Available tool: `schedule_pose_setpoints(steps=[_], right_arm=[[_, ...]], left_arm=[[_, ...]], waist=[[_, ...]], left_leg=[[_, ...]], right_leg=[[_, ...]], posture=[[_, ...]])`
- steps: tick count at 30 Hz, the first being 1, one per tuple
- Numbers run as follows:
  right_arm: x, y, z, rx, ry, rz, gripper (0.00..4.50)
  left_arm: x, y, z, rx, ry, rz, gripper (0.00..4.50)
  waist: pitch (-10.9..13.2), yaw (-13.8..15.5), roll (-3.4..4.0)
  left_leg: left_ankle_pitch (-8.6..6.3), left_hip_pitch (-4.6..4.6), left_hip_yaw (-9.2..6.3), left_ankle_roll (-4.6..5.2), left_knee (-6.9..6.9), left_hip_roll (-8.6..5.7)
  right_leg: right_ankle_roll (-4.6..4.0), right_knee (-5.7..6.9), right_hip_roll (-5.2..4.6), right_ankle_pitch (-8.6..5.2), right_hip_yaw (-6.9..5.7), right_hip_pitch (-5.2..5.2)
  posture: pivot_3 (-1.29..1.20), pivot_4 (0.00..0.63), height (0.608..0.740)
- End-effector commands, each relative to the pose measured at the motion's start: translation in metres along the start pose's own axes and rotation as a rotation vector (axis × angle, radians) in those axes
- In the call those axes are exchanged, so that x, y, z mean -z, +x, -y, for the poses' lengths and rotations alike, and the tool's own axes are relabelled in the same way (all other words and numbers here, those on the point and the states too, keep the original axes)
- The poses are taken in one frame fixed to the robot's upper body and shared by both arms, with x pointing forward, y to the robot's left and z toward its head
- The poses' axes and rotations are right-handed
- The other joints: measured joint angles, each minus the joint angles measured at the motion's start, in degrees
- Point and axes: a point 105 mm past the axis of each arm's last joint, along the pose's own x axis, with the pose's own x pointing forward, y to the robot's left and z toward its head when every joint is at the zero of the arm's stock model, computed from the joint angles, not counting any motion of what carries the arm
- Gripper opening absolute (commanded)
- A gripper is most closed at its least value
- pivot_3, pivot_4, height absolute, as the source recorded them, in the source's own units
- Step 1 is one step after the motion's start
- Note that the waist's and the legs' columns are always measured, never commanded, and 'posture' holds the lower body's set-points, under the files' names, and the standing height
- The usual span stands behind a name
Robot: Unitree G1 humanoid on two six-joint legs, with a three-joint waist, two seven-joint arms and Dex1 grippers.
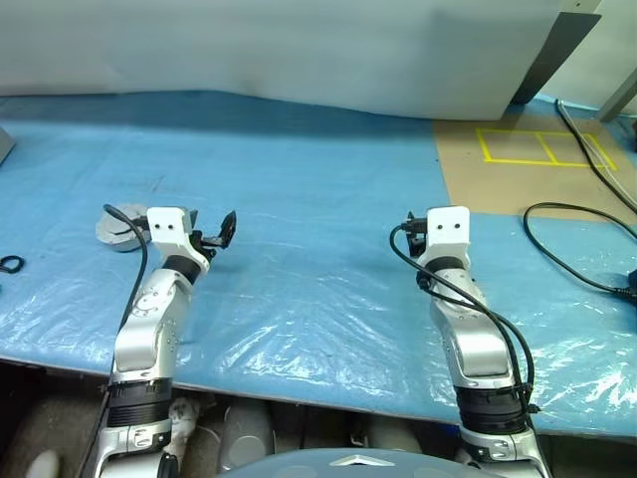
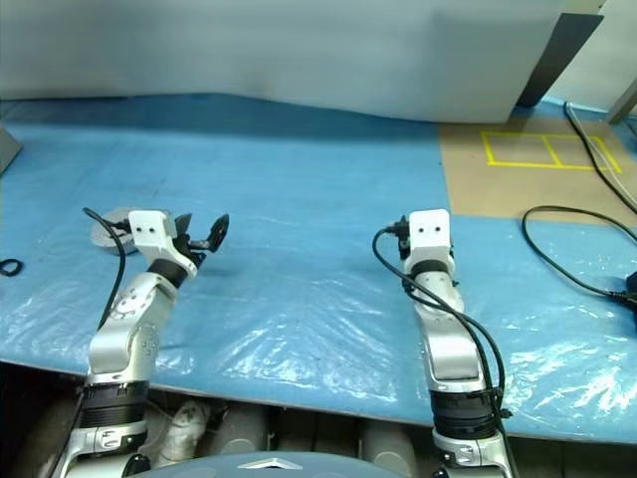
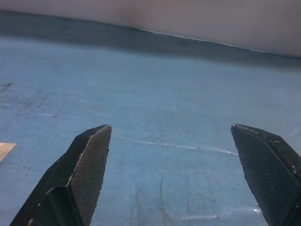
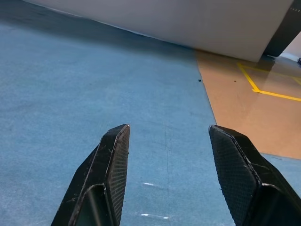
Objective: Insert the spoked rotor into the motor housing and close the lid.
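A round gray metal part, the motor housing [image 1: 117, 227] with its lid shut or the lid itself, is seen lying flat on the blue table cover [image 1: 309, 199] at the robot's far left, partly hidden behind the left wrist block. Only a plain gray face is shown, so it cannot be told whether the rotor is inside. A small dark ring [image 1: 10, 264] is seen lying on the cover farther left, near the picture's edge, well apart from the gray part.

The left gripper [image 3: 171, 141] is held just beside the gray part, on its right, above the cover and pointing forward. Its two black fingers [image 3: 87, 155] are spread wide apart and nothing is held between them; only bare blue cover is seen in the gap.

The right gripper [image 4: 167, 141] is held well apart from the gray part, over the right half of the table, also pointing forward. Its jaws are parted less widely than the left ones, and nothing is gripped; blue cover is seen between them.

A brown board [image 1: 528, 169] marked with yellow tape lines [image 1: 542, 147] is laid on the far right of the table, ahead of the right gripper. A black cable [image 1: 567, 249] is looped over the cover at the right edge. A pale wall panel [image 1: 299, 45] is stood along the back of the table.
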Motion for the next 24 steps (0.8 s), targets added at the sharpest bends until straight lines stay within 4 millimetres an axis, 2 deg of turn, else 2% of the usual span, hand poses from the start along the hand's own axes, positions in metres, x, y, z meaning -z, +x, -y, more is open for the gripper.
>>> schedule_pose_setpoints(steps=[1, 24], right_arm=[[-0.012, -0.003, 0.002, 0.010, -0.001, 0.047, 2.83], [-0.008, -0.007, 0.004, 0.001, -0.021, 0.019, 2.83]], left_arm=[[-0.013, 0.001, 0.010, 0.037, 0.028, 0.051, 4.27], [-0.015, 0.003, 0.020, 0.024, -0.002, 0.036, 4.27]], waist=[[0.00, 0.00, 0.00], [0.00, 0.00, 0.00]], left_leg=[[0.00, 0.00, 0.00, 0.00, 0.00, 0.00], [0.00, 0.00, 0.00, 0.00, 0.04, 0.00]], right_leg=[[0.00, 0.00, 0.00, 0.00, 0.00, 0.00], [0.00, 0.03, 0.00, 0.00, 0.01, 0.00]], posture=[[0.00, 0.150, 0.740], [0.00, 0.150, 0.740]])
